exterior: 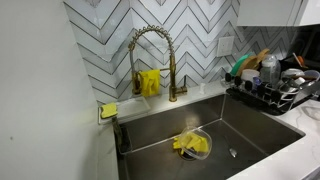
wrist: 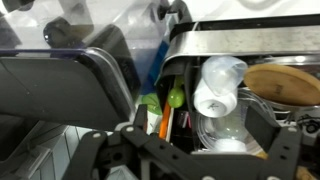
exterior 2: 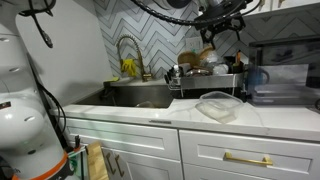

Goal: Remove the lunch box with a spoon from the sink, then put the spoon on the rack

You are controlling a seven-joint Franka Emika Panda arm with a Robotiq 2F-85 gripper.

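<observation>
A clear plastic lunch box (exterior 2: 220, 105) sits on the white counter in front of the dish rack (exterior 2: 205, 82). My gripper (exterior 2: 215, 28) hangs above the rack. In the wrist view its fingers (wrist: 195, 140) are spread wide and hold nothing, right over the rack's utensil holder. A green utensil (wrist: 175, 97) and an orange one stand in that holder; I cannot tell which is the spoon. A clear container with something yellow in it (exterior: 192, 145) lies in the sink (exterior: 250, 125).
The rack (exterior: 270, 85) is crowded with a white cup (wrist: 216, 85), a clear bowl (wrist: 225, 130), a wooden board and bottles. A gold faucet (exterior: 160, 50) stands behind the sink, with a yellow sponge (exterior: 108, 110) beside it.
</observation>
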